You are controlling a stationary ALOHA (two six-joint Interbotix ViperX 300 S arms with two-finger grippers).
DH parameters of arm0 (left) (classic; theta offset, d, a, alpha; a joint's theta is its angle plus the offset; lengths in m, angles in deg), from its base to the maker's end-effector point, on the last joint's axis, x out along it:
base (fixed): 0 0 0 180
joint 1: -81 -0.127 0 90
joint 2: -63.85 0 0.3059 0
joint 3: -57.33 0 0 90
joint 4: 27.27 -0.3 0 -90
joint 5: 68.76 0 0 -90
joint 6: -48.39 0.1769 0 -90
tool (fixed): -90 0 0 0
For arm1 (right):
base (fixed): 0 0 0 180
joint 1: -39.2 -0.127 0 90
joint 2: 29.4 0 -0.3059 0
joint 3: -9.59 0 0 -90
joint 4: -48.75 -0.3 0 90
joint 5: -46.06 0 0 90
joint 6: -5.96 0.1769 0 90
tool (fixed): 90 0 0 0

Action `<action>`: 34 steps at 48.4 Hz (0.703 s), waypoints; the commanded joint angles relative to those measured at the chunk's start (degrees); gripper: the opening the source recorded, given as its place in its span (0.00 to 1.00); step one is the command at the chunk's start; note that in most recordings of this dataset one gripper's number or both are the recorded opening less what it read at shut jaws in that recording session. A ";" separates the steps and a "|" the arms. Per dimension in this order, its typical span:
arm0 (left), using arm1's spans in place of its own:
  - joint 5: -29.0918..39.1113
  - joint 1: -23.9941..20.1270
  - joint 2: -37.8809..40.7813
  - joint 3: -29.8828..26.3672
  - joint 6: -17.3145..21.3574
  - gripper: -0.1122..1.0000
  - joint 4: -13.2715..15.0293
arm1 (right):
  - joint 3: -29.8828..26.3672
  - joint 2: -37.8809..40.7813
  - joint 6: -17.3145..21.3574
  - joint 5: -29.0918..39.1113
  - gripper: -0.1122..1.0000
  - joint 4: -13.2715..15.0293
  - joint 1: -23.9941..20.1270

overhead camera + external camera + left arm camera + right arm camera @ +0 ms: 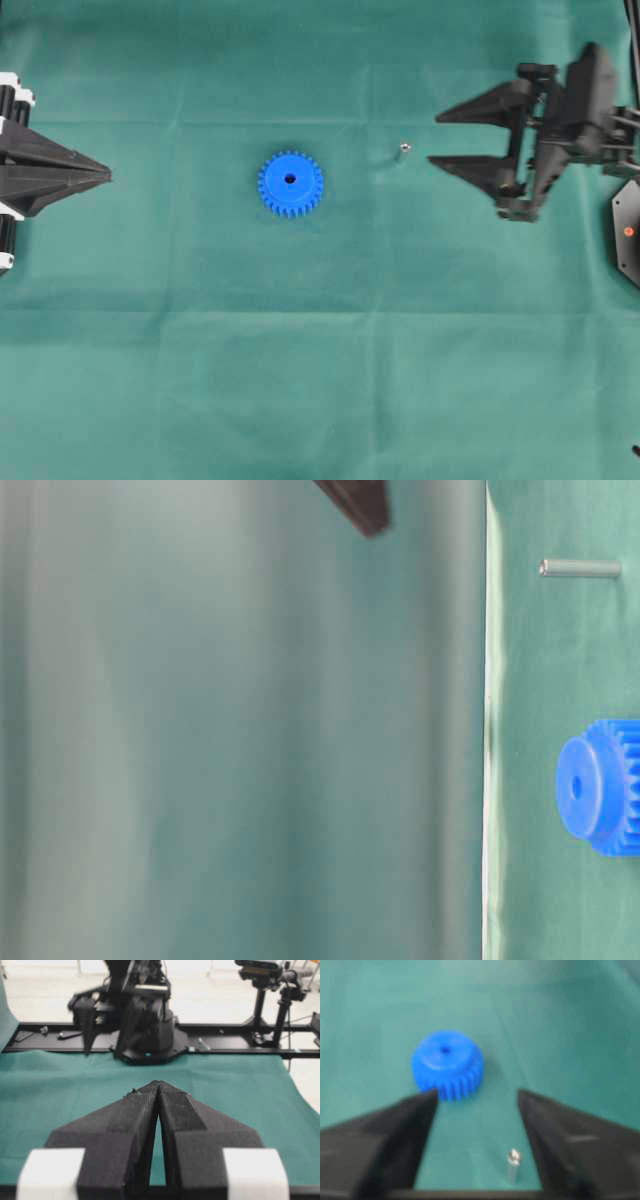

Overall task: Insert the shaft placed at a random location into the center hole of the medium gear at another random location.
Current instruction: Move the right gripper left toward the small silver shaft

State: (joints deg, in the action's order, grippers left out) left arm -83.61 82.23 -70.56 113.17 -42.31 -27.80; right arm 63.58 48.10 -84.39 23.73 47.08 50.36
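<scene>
The shaft stands upright on the green-covered table between the medium gear at mid-table and the right tool, whose jaws gape empty (much nearer than the clenched left tool at the opposite edge).

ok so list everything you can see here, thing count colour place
medium gear: one, bright blue, lying flat near the middle of the cloth, center hole facing up and empty
shaft: one, silvery grey, standing upright on the cloth apart from the gear, on its right in the overhead view
cloth: one, green, covering the table
left gripper: one, black, at the left edge of the overhead view, shut and holding nothing
right gripper: one, black, on the right of the overhead view, open wide, the shaft just ahead of its fingertips
</scene>
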 commanded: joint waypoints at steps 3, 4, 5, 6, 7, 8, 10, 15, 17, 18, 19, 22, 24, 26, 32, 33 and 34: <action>-0.26 0.09 0.18 -1.23 0.00 0.10 -0.18 | -2.64 8.88 -0.35 -4.83 0.91 -0.09 1.14; -0.26 0.09 0.18 -1.32 0.00 0.10 -0.09 | -2.81 10.11 -0.35 -5.45 0.89 -0.09 1.23; -0.26 0.09 0.18 -1.23 0.00 0.10 -0.18 | -3.08 11.34 -0.35 -6.06 0.88 -0.09 1.32; -0.18 0.09 0.18 -1.23 0.00 0.10 -0.09 | -3.25 12.48 -0.44 -6.59 0.87 -0.09 1.32; -0.09 0.09 0.18 -1.23 0.00 0.10 -0.18 | -3.52 13.62 -0.35 -7.12 0.86 -0.09 1.32; 0.00 0.00 0.18 -1.23 0.00 0.10 -0.09 | -3.78 14.68 -0.35 -7.47 0.86 -0.09 1.41; 0.26 -0.09 0.18 -1.32 0.00 0.10 -0.09 | -4.31 16.88 -0.35 -8.26 0.87 -0.26 1.41; 0.62 -0.18 0.18 -1.23 0.00 0.10 -0.18 | -5.45 20.83 -0.35 -9.14 0.87 -0.26 1.67; 0.70 -0.26 0.18 -1.23 -0.09 0.10 -0.18 | -5.54 22.24 -0.44 -9.23 0.87 -0.35 1.93; 0.88 -0.18 0.18 -1.23 0.00 0.10 -0.18 | -5.62 22.76 -0.35 -9.40 0.87 -0.44 2.11; 0.97 -0.18 0.18 -1.23 -0.09 0.10 -0.18 | -5.62 23.29 -0.35 -9.58 0.87 -0.44 2.29; 1.14 -0.18 0.18 -1.23 0.00 0.10 -0.18 | -5.27 24.17 -0.44 -10.28 0.87 -0.70 2.90; 1.23 -0.18 0.18 -1.23 -0.09 0.10 -0.18 | -4.92 24.26 -0.35 -10.72 0.87 -0.79 3.16; 1.41 -0.18 0.18 -1.23 -0.09 0.10 -0.09 | -4.57 24.26 -0.35 -11.16 0.87 -0.88 3.52; 1.85 -0.18 0.26 -1.14 -0.09 0.10 -0.09 | -3.87 24.17 -0.35 -11.87 0.87 -0.88 3.69; 1.85 -0.18 0.18 -1.14 -0.09 0.10 -0.09 | -3.78 24.17 -0.44 -11.87 0.87 -0.97 3.69; 1.85 -0.18 0.18 -1.14 -0.09 0.10 -0.09 | -3.69 24.17 -0.35 -11.87 0.87 -0.97 3.69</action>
State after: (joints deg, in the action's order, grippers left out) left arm -81.59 82.14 -70.56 113.17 -42.40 -27.80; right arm 60.07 72.80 -84.39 12.75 46.38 53.88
